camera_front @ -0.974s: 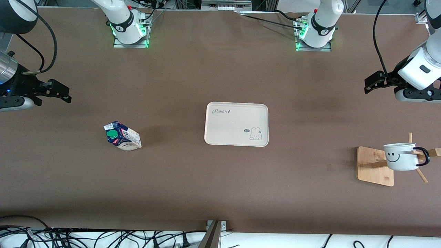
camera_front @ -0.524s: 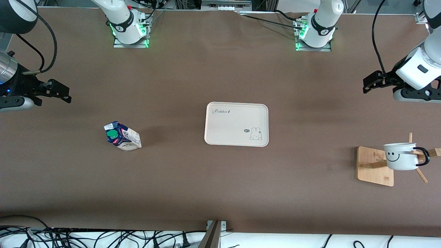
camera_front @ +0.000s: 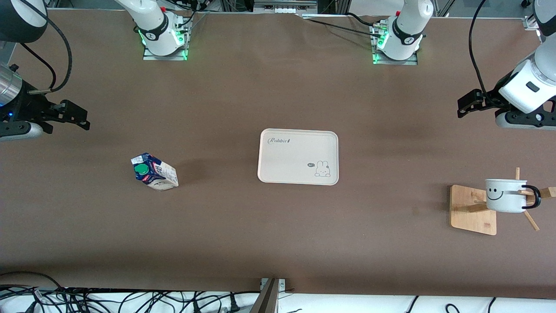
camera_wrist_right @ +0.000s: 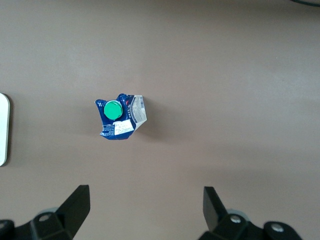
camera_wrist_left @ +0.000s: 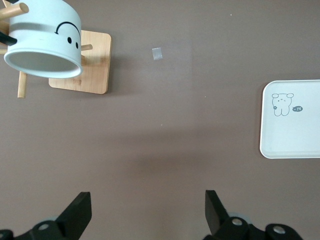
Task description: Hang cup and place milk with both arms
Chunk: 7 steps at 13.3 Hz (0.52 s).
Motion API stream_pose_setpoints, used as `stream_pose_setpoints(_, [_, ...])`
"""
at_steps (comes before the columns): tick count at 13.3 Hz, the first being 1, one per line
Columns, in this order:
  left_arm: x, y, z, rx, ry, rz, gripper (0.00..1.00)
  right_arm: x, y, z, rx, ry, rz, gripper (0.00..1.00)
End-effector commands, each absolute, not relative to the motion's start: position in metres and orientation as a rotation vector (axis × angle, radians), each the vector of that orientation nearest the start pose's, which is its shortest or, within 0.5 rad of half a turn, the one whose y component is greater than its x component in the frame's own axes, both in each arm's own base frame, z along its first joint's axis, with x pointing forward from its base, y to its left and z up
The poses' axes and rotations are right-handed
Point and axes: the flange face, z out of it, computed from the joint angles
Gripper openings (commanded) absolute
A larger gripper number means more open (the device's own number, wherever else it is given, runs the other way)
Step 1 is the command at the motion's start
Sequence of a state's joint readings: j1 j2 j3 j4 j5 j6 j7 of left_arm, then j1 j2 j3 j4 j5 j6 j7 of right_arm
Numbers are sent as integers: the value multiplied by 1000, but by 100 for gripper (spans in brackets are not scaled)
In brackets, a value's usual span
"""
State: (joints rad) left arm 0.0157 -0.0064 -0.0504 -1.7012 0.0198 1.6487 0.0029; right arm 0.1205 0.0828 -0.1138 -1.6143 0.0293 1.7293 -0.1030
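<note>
Cup (camera_front: 504,195) — white, smiley-faced, hung on wooden rack (camera_front: 473,209)

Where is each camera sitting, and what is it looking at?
Front view: high across the table, facing both arms' bases; shows the tray, milk, cup on its wooden rack, left gripper and right gripper.
Left wrist view: looks down on cup, rack and tray; its own open fingers show.
Right wrist view: looks down on milk; its own open fingers show.
Shared: both wrist views catch the tray.
</note>
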Motion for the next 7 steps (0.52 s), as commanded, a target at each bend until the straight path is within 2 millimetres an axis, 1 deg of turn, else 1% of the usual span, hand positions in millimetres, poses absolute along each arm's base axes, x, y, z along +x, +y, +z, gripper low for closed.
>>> stream_pose_setpoints(1, [556,-17,580,-3107,69,68,100,591,9,574,-3120,-174,-79,100])
stream_pose_setpoints(3, [556,-17,580,-3107,69,68,100,593,12,574,-3127,-188,-102,100])
stream_pose_setpoints(7, [556,-17,579,-3106,76,71,100,594,11,574,-3126,-181,-107,100])
